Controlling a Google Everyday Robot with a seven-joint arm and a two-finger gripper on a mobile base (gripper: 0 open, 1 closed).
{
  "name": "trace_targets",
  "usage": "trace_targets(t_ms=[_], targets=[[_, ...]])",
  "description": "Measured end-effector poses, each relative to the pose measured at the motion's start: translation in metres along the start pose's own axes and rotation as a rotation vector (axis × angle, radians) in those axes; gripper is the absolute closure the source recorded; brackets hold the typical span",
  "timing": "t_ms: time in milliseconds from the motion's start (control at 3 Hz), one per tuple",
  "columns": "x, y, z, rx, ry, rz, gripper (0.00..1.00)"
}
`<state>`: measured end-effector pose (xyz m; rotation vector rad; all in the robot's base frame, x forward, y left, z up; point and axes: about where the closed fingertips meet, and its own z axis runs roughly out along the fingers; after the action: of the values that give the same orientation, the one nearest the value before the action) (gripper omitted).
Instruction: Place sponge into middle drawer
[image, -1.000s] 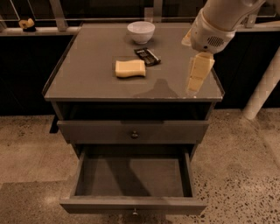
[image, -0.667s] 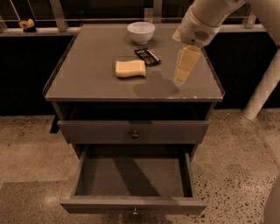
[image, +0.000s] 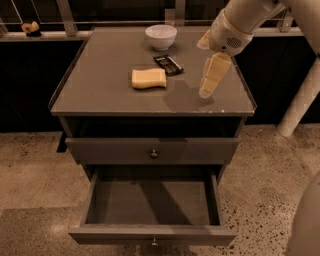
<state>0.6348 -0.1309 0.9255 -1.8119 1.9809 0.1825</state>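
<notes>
Yellow sponge (image: 148, 78) mid-top; dark packet (image: 168, 64) just far-right of it, white bowl (image: 161, 36) farther. Right of sponge, apart, gripper (image: 206, 91) hangs empty, opening unclear. Near, middle drawer (image: 150, 205) pulled open.

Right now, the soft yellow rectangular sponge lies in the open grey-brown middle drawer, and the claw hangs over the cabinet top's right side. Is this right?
No. The camera view shows the soft yellow rectangular sponge lying on the cabinet top, not in the open grey-brown middle drawer. The claw does hang over the top's right side.
</notes>
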Motion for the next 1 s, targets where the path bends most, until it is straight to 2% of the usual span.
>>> trace_targets(t_ms=[333, 667, 1000], targets=[[0.005, -0.016, 0.028, -0.083, -0.159, -0.005, 0.00], [-0.009, -0.049, 0.068, -0.115, -0.215, -0.043, 0.00], [-0.012, -0.053, 0.072, -0.105, -0.221, -0.043, 0.00]])
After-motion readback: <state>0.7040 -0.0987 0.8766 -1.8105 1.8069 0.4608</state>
